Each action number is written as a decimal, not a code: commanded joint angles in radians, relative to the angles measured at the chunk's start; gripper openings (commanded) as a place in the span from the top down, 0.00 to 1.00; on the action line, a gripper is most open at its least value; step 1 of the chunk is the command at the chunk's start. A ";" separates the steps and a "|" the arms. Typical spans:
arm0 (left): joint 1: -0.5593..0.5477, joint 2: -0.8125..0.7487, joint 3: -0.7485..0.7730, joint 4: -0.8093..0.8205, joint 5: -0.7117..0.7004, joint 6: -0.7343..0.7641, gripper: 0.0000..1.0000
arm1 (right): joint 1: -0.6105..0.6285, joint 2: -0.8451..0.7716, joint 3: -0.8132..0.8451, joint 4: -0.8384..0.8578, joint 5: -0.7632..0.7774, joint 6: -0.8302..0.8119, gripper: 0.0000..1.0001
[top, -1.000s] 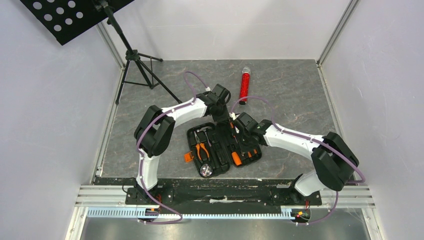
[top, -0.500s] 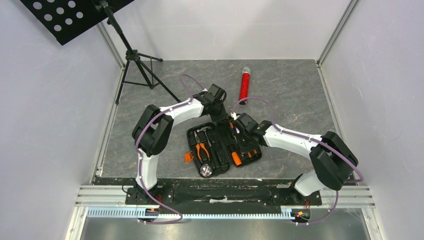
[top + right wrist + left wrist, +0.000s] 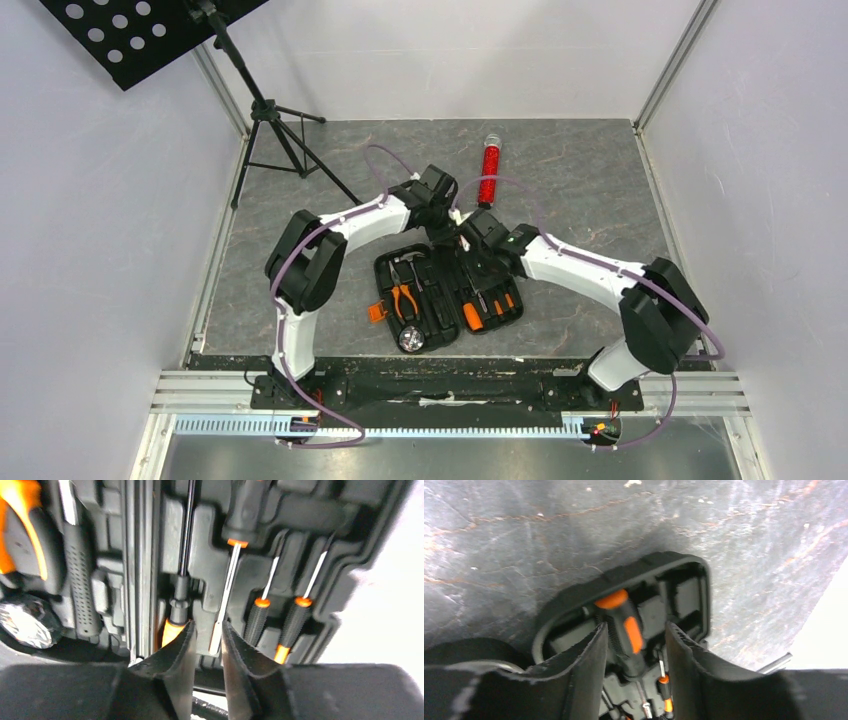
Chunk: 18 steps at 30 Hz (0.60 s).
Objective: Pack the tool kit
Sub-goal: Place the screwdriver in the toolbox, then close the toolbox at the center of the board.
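My left gripper (image 3: pixel 636 629) was stationed over the far end of the tool kit (image 3: pixel 434 312), which lay opened flat on the table (image 3: pixel 580 200) between my two arms. The jaws stood released, one finger on each side of an orange-and-black screwdriver (image 3: pixel 626 630) lying just inside the case rim. I straddled it that way, I judge, to seat the handle squarely in its moulded slot; neither pad was clearly pressing it. In the left half the pliers (image 3: pixel 403 298) were already bedded.

Over the right half, my right gripper (image 3: pixel 207 630) hung low above the rows of tools. Its jaws were drawn nearly together, leaving only a thin gap lined up with the tip of a silver-shafted screwdriver (image 3: pixel 227 585). Whether they pinched that shaft I could not tell. Two small screwdrivers (image 3: pixel 257 615) beside it sat in their grooves, so I think this one was being nudged home.
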 commanded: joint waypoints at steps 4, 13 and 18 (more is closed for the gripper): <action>0.006 -0.253 0.076 -0.058 -0.118 0.072 0.38 | -0.138 -0.183 -0.029 0.118 0.028 -0.093 0.50; 0.124 -0.741 -0.413 -0.133 -0.221 0.091 0.28 | -0.347 -0.175 -0.184 0.359 -0.174 -0.139 0.26; 0.224 -0.944 -0.685 -0.114 -0.153 0.099 0.27 | -0.418 -0.120 -0.242 0.455 -0.252 -0.151 0.24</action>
